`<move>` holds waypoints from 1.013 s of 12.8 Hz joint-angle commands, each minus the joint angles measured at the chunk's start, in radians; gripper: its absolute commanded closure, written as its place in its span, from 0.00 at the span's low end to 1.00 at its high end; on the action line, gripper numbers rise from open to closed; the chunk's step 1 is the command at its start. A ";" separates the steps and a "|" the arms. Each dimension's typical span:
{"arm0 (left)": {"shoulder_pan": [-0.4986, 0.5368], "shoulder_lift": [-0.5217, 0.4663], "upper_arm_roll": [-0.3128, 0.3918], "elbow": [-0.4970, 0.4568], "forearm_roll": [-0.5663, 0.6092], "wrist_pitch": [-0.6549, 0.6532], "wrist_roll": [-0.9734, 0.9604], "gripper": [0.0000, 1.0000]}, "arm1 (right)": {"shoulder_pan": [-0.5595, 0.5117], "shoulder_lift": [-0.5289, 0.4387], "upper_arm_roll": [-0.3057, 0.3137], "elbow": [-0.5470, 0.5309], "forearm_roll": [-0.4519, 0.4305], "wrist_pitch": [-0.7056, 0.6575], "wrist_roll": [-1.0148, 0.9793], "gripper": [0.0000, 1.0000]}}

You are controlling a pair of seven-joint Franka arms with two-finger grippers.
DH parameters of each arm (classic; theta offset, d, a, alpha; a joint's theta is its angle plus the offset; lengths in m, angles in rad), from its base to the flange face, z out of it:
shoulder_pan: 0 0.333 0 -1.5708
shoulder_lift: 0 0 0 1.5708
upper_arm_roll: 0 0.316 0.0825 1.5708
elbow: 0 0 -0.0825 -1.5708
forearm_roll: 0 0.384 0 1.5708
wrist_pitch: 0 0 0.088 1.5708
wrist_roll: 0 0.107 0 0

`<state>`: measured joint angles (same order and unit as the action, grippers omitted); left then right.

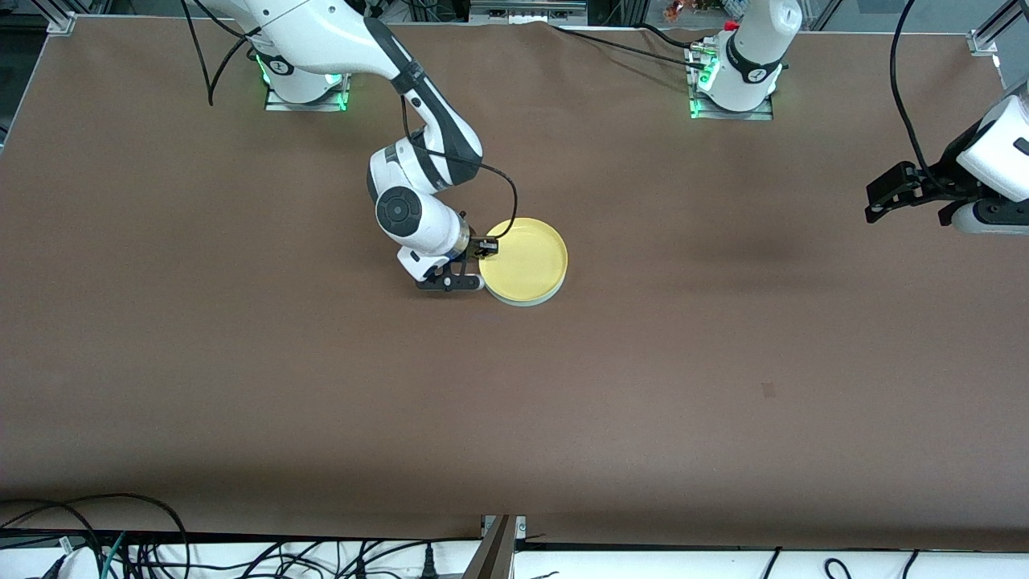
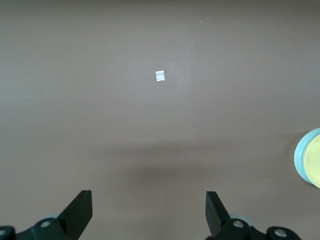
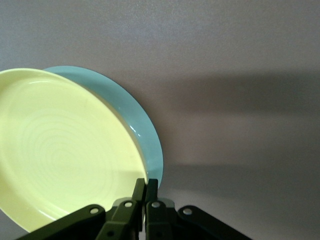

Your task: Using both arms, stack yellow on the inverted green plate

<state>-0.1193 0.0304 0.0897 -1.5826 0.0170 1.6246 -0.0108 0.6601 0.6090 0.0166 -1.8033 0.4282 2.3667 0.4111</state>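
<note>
Brown table under stacked plates

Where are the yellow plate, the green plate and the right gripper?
yellow plate (image 1: pixel 526 257): front view, middle of its inner face.
green plate (image 3: pixel 131 111): right wrist view, exposed rim under the yellow.
right gripper (image 3: pixel 145 189): right wrist view, between fingers pinching the yellow rim.

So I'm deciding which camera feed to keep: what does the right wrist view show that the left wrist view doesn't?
Only the right wrist view shows the right gripper, shut on the rim of the yellow plate, which sits on the green plate. Only the left wrist view shows the left gripper, open over bare table, and a small white scrap on it. Both show the brown table and the two stacked plates, which in the left wrist view are only a sliver at the edge.
</note>
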 commanded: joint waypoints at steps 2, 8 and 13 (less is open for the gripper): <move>0.000 0.046 -0.001 0.058 0.008 -0.025 -0.005 0.00 | 0.013 -0.026 -0.006 -0.016 0.004 -0.006 0.034 0.00; -0.011 0.066 -0.007 0.102 0.014 -0.025 0.000 0.00 | -0.010 -0.081 -0.211 0.319 -0.124 -0.477 0.012 0.00; -0.011 0.068 -0.021 0.102 0.017 -0.026 -0.003 0.00 | -0.045 -0.106 -0.401 0.462 -0.180 -0.748 -0.252 0.00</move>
<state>-0.1248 0.0799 0.0773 -1.5175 0.0170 1.6239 -0.0108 0.6209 0.4965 -0.3116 -1.3946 0.2577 1.7136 0.2690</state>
